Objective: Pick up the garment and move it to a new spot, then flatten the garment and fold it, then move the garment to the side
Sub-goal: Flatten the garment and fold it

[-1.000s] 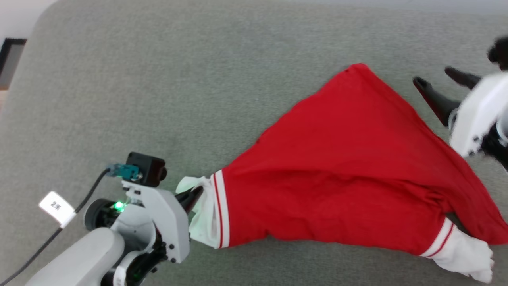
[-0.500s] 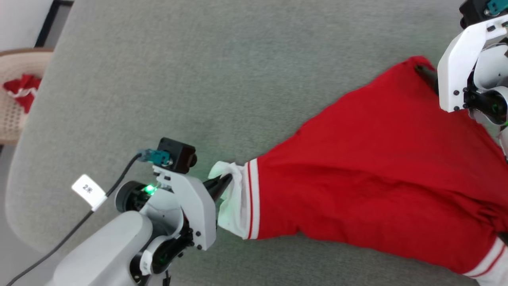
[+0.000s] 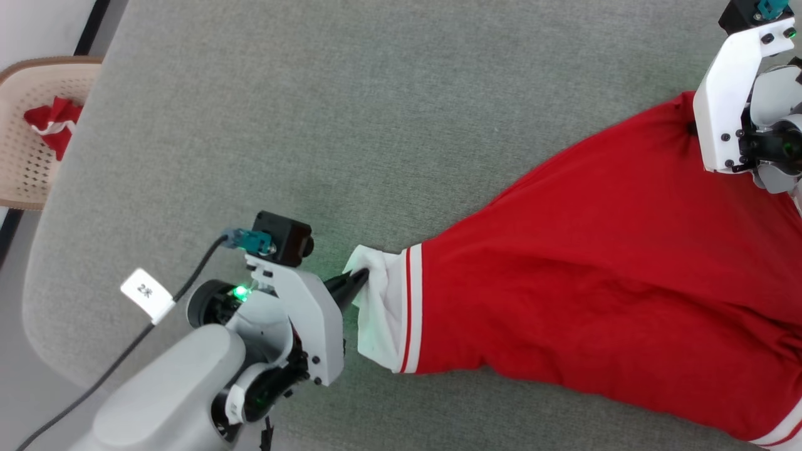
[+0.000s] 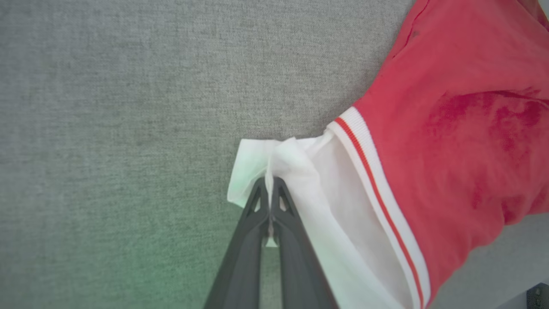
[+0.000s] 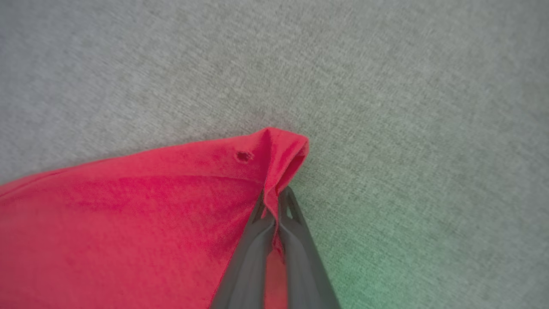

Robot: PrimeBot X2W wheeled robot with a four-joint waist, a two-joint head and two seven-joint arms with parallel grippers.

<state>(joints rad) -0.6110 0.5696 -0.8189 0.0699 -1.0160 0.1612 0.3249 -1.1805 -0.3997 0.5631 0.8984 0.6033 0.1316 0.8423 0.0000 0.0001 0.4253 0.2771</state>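
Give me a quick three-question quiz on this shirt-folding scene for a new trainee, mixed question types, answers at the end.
1. True or false: the left gripper is shut on the white sleeve of the garment.
2. What does the right gripper pinch? A) a red corner of the garment B) a white sleeve C) nothing
3. Fill in: the small red-and-white bundle lies in the beige ____.
Key: 1 true; 2 A; 3 basket.
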